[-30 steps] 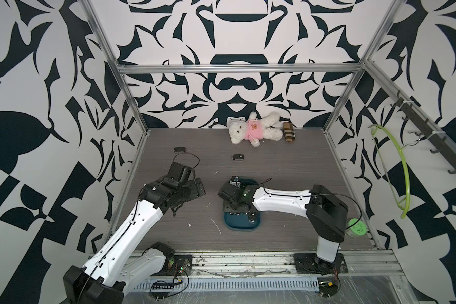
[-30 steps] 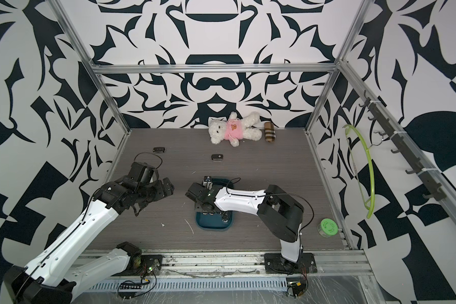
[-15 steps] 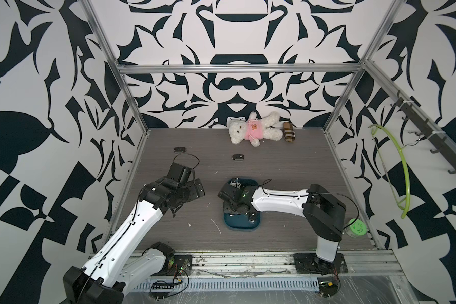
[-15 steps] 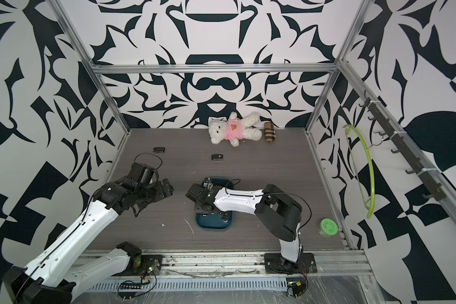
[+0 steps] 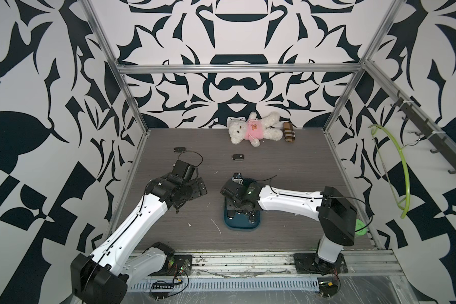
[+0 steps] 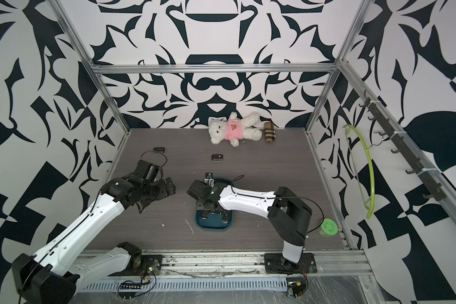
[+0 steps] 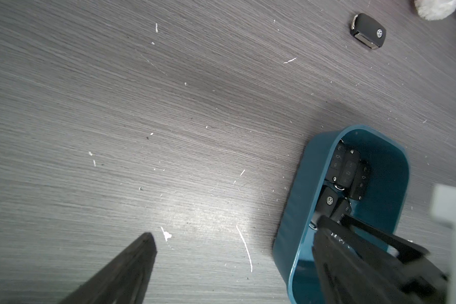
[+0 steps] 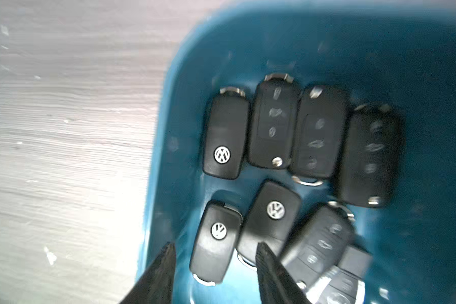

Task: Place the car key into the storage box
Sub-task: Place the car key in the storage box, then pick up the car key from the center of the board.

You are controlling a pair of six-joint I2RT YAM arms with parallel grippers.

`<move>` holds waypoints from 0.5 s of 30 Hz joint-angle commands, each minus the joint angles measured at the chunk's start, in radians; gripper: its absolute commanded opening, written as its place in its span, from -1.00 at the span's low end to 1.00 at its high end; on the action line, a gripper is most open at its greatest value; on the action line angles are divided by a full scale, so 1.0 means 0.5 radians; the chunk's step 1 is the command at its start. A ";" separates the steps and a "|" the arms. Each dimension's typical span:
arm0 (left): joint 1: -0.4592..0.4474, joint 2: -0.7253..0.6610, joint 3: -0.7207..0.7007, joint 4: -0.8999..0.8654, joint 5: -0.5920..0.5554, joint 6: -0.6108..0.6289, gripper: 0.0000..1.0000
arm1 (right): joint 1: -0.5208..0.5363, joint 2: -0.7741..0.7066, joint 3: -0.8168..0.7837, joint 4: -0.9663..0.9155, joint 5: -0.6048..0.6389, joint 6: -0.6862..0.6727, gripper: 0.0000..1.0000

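The storage box (image 5: 238, 228) is a shallow teal tray at the middle front of the table, also in the top view (image 6: 211, 227) and both wrist views (image 7: 295, 210) (image 8: 379, 52). Several black car keys lie inside it. My right gripper (image 8: 215, 246) hangs over the box's near end, open. One car key (image 8: 216, 237) lies on the box floor between its fingers, with a gap on each side. My left gripper (image 5: 192, 194) hovers over bare table to the left of the box, open wide and empty.
Two more black key fobs lie on the table behind the box (image 5: 179, 150) (image 5: 238, 157). A teddy bear (image 5: 250, 129) and a brown plaid pouch (image 5: 288, 132) sit at the back wall. A green hanger (image 5: 395, 168) hangs on the right wall, and a green round object (image 6: 327, 228) sits at the front right.
My right gripper's jaws have spread wider apart over the box, letting go of the key. The left arm has shifted slightly to the right.
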 commanded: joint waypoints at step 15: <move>0.117 0.565 0.469 0.312 -0.023 0.229 0.98 | -0.590 -0.011 0.483 -0.125 0.007 -0.614 0.99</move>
